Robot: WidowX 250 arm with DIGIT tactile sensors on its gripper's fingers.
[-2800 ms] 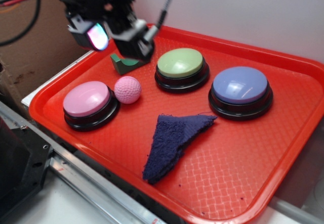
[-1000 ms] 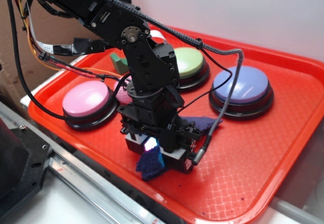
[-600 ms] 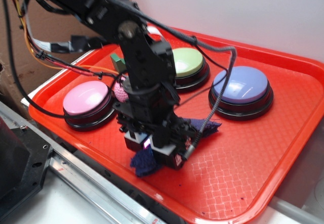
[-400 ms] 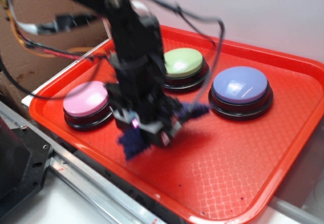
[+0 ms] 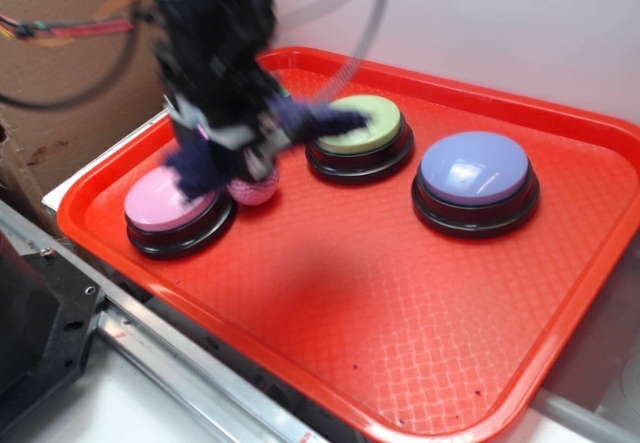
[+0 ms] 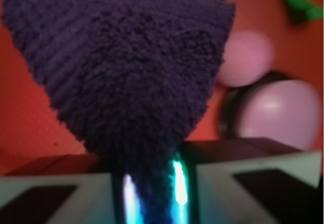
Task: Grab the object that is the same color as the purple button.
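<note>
You are looking at a red plastic tray [image 5: 420, 303] with a raised rim and a woven, waffle-like surface pattern; it sits on a pale bench with a metal rail along the near side, a white wall behind it and brown cardboard to the left. Three dome buttons with glossy caps and black bases stand on the tray: the pink button [image 5: 170, 201] near the left edge, the green button [image 5: 357, 128] toward the far edge, and the purple button [image 5: 473, 171] toward the right, well apart from the gripper. A pink dimpled ball [image 5: 253, 189] lies just beside the pink button. The gripper [image 5: 240, 138] is motion-blurred and raised above the tray's left part, over the pink button and ball. Its fingers are clamped on the rag [image 5: 300, 118], a dark navy-purple terry cloth with a fuzzy pile, which hangs clear of the tray; one end trails toward the green button, the other droops over the pink button. In the wrist view the rag [image 6: 121, 67] fills most of the frame, tapering down into the closed jaws where a blue-green light glows, with the ball [image 6: 245, 57] and pink button [image 6: 278, 114] blurred at the right. No legible writing appears in either view.
</note>
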